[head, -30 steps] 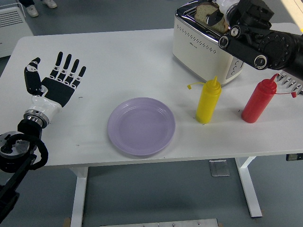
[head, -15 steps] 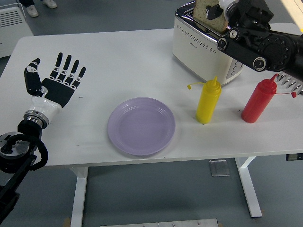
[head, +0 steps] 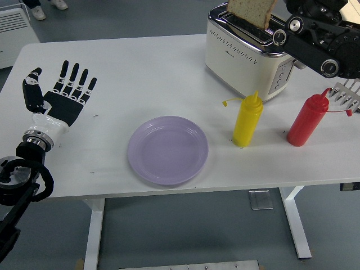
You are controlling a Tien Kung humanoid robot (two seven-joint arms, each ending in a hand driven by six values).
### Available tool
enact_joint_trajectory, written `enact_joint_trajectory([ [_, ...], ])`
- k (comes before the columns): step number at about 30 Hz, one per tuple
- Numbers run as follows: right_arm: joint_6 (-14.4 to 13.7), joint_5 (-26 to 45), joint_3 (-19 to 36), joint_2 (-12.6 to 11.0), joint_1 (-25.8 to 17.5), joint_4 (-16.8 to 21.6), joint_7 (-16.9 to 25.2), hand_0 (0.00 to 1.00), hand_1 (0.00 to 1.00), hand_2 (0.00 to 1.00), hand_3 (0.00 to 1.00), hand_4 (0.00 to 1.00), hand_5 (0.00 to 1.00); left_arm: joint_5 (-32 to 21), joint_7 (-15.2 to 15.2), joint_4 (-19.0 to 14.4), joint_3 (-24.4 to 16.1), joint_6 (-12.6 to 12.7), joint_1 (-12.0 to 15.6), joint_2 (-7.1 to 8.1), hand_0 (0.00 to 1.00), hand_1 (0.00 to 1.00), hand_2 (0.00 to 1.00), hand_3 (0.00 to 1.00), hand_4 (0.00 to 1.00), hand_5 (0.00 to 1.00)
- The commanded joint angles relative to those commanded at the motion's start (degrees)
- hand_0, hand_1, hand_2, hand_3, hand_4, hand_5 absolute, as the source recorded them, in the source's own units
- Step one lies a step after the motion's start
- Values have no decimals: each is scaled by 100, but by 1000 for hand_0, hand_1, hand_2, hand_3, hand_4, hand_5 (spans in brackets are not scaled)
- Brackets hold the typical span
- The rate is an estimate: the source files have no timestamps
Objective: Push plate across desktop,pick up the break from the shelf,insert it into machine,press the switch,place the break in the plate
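A slice of toasted bread hangs clear above the slots of the cream toaster at the back right of the table. My right hand is shut on the slice's right side, mostly cut off by the picture's top edge; its black arm runs in from the right. The lilac plate lies bare at the table's front centre. At the left my left hand is held above the table, fingers spread and holding nothing.
A yellow squeeze bottle and a red one stand in front of the toaster, between it and the plate's right side. A wire shelf shows at the right edge. A white appliance sits on the floor beyond the table's far left corner.
My right hand has lifted the bread straight up out of the toaster slot, now near the top edge. The left hand shifted slightly left and away.
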Motion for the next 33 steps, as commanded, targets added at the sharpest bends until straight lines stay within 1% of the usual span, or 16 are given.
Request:
enact_joint_trajectory([
  [4, -36, -217, 353, -147, -112, 373, 4, 321, 429, 408, 422, 243, 2, 8, 0, -6, 1, 3, 4, -2, 819, 758, 730, 698, 607, 998],
  [7, -52, -392, 728, -325, -262, 791, 8, 321, 429, 408, 422, 243, 2, 15, 1, -16, 8, 6, 6, -5, 819, 758, 730, 698, 607, 998],
  [10, -22, -413, 1069, -527, -385, 1222, 6, 314, 424, 407, 424, 242, 2, 19, 0, -26, 3, 8, 13, -4, 820, 757, 730, 698, 609, 998],
  [13, 60, -230, 1280, -717, -464, 1668, -8, 314, 424, 407, 424, 242, 2, 24, 0, -32, -8, 10, 26, -4, 820, 757, 730, 698, 609, 998],
  [17, 185, 30, 1367, -871, -508, 2228, -38, 300, 414, 404, 420, 246, 2, 29, 0, -34, -17, 9, 35, -5, 820, 757, 730, 698, 614, 998],
  [21, 488, 556, 1357, -1045, -529, 2883, -161, 300, 414, 404, 420, 246, 2, 38, 2, -38, -32, 7, 46, -5, 820, 757, 730, 698, 614, 998],
  [22, 549, 681, 1347, -1072, -531, 3023, -187, 284, 403, 400, 418, 255, 2, 40, 3, -38, -33, 6, 47, -5, 820, 757, 730, 697, 620, 998],
  [25, 758, 1148, 1265, -1108, -528, 3472, -294, 284, 403, 400, 418, 255, 2, 49, 3, -41, -39, 5, 49, -3, 820, 757, 730, 697, 620, 998],
  [29, 926, 1760, 1109, -1070, -514, 3971, -389, 278, 400, 398, 417, 256, 2, 56, 2, -41, -35, 4, 49, -3, 820, 757, 730, 697, 620, 998],
  [33, 1042, 2322, 917, -984, -506, 4183, -453, 278, 400, 398, 417, 256, 2, 62, 3, -31, -33, 3, 54, -7, 820, 757, 730, 697, 620, 998],
])
